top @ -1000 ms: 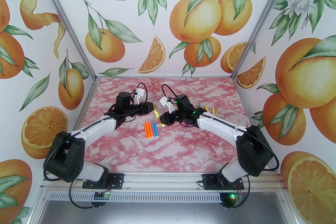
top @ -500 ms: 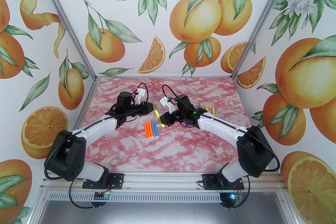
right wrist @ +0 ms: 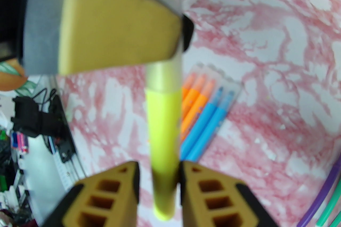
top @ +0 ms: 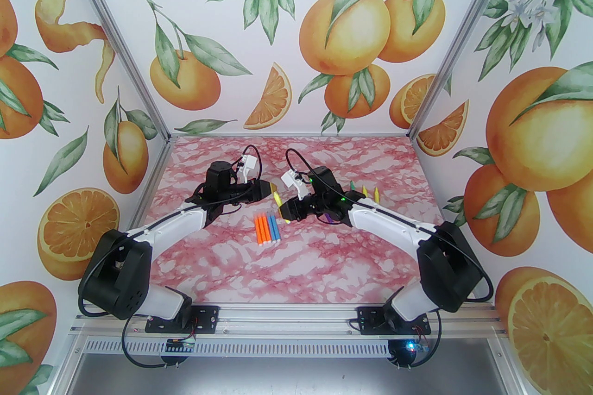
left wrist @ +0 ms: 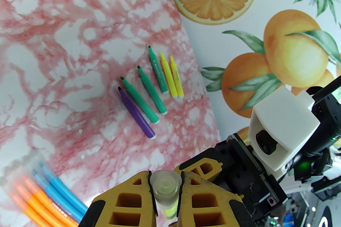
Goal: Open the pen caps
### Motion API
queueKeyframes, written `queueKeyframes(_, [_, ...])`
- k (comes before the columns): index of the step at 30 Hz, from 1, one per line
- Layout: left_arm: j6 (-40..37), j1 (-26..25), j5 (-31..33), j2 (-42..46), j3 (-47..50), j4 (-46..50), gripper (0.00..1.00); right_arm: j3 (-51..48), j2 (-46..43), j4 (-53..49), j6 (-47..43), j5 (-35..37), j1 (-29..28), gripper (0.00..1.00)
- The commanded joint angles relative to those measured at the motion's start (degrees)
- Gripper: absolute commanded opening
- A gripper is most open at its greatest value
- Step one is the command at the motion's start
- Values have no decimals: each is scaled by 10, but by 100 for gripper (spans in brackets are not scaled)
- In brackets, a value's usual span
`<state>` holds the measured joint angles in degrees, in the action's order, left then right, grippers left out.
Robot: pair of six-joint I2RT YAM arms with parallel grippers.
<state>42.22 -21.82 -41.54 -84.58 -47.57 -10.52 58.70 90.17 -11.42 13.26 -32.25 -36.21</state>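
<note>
A yellow pen [top: 277,199] [right wrist: 162,124] is held in the air between both grippers. My right gripper [top: 283,213] [right wrist: 159,175] is slightly open around its barrel. My left gripper [top: 274,190] [left wrist: 165,180] is shut on the translucent pen cap [left wrist: 165,183] [right wrist: 164,78] at the pen's other end, and the cap still sits on the barrel. On the table, a row of orange and blue pens [top: 267,228] [right wrist: 205,111] with translucent caps on lies just below the grippers.
Several uncapped pens lie right of the grippers: a purple pen [left wrist: 136,112], green pens [left wrist: 149,93] and yellow pens [left wrist: 170,77], partly behind my right arm [top: 384,217] in the top view. The pink marbled table [top: 296,272] is walled on three sides.
My left gripper has edged right onto the upper end of the yellow pen. The right gripper, with the pen in it, has shifted slightly left.
</note>
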Motion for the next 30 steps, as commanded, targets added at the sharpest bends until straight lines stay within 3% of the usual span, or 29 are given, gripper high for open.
queueKeyframes(1, [6,-1,-4,1,-15,-20,0,-4,16,17,5,-16,-1,31])
queueKeyframes(6, [8,-1,-6,2,-14,-23,0,2,25,16,6,-18,-2,27])
queueKeyframes(16, [-11,10,8,0,-17,-2,0,-4,15,1,-2,-14,-3,1])
queueKeyframes(30, [-24,115,11,2,-72,50,0,-85,-33,-78,-72,19,-21,0])
